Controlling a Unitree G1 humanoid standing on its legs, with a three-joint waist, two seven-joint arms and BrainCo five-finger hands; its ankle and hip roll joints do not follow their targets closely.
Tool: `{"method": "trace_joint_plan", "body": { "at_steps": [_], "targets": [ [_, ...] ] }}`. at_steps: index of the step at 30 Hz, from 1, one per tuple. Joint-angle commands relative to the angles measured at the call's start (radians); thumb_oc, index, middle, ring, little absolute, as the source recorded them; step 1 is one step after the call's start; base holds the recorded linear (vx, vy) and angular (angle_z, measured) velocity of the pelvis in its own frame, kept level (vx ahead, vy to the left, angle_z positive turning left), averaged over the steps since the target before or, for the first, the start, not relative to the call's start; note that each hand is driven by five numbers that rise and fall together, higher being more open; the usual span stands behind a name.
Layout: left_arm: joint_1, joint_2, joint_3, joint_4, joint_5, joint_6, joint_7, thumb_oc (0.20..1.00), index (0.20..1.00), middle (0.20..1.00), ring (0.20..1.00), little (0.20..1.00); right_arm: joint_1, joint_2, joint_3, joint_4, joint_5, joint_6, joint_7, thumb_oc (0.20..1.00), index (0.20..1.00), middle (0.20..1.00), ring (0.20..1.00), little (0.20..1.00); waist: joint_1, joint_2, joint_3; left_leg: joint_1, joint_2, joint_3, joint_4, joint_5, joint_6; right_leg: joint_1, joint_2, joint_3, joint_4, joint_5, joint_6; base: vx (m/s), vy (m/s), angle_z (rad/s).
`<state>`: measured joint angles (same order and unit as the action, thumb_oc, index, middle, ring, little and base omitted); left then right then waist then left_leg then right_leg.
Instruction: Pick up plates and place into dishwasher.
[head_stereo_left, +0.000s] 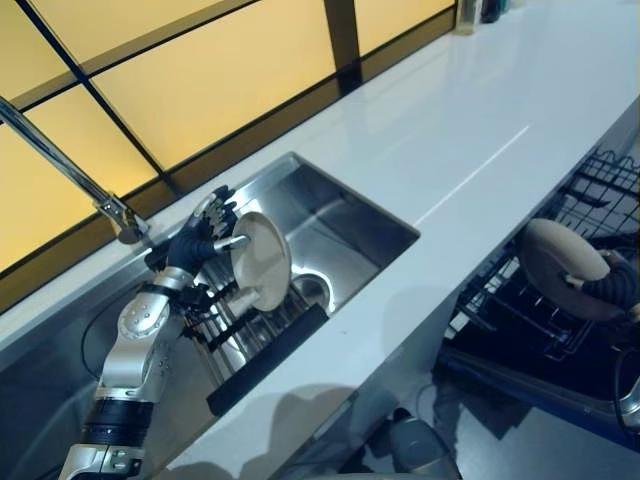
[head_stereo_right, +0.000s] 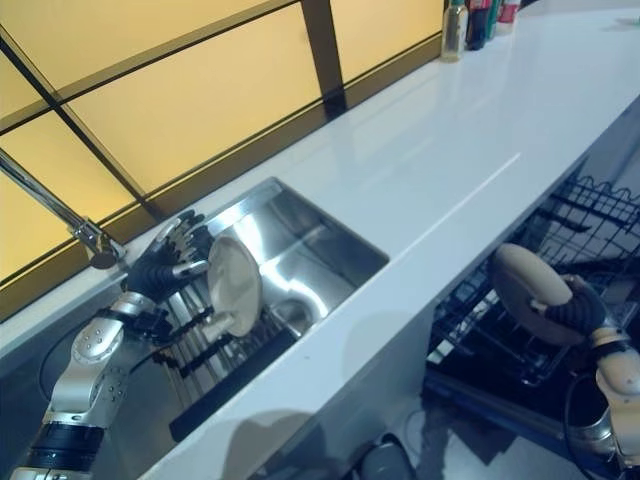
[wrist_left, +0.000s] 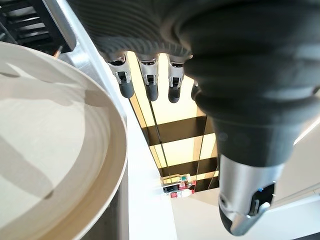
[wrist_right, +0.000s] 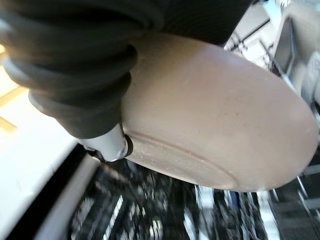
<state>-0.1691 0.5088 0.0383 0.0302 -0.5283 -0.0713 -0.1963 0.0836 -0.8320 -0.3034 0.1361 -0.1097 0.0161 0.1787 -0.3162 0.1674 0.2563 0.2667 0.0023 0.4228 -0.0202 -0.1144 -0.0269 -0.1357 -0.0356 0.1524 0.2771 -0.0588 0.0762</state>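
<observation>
A beige plate (head_stereo_left: 262, 262) stands on edge in a black dish rack (head_stereo_left: 265, 352) inside the steel sink (head_stereo_left: 345, 215). My left hand (head_stereo_left: 195, 245) is right beside its front, open, with straight fingers (wrist_left: 150, 82) and the thumb (wrist_left: 247, 200) apart from the plate's rim (wrist_left: 112, 150). At the lower right my right hand (head_stereo_right: 578, 310) is shut on a second beige plate (head_stereo_right: 525, 280), held tilted over the dishwasher's black wire rack (head_stereo_right: 590, 215). In the right wrist view the thumb (wrist_right: 110, 145) presses on that plate's underside (wrist_right: 220, 130).
A long tap (head_stereo_left: 70, 165) reaches over the sink's left end. The white counter (head_stereo_left: 480, 110) runs between the sink and the dishwasher. Several bottles (head_stereo_right: 470, 22) stand at its far end. A round metal piece (head_stereo_left: 312, 288) lies in the sink by the rack.
</observation>
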Motion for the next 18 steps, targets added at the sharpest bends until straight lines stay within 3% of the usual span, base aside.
{"method": "trace_joint_plan", "body": {
  "at_steps": [1,18],
  "targets": [
    [0.038,0.005,-0.006,-0.007,-0.034,-0.053,0.017,1.0,1.0,1.0,1.0,1.0,-0.036,-0.034,0.028,0.023,-0.035,-0.016,0.003,0.2,0.2,0.2,0.2,0.2,0.015,-0.053,-0.062,-0.114,-0.022,-0.009,0.272,-0.199,0.104,0.002,-0.071,-0.069,-0.155,0.074,0.084,0.05,-0.018,0.06],
    [0.044,-0.009,-0.066,-0.014,-0.038,-0.054,0.041,1.0,1.0,1.0,1.0,1.0,-0.092,-0.15,0.114,0.189,-0.183,0.027,0.052,0.2,0.2,0.2,0.2,0.2,0.034,-0.036,-0.002,-0.138,-0.017,-0.024,0.308,-0.187,0.091,-0.012,-0.091,-0.076,-0.121,0.061,0.076,0.04,-0.014,0.04]
  ]
}}
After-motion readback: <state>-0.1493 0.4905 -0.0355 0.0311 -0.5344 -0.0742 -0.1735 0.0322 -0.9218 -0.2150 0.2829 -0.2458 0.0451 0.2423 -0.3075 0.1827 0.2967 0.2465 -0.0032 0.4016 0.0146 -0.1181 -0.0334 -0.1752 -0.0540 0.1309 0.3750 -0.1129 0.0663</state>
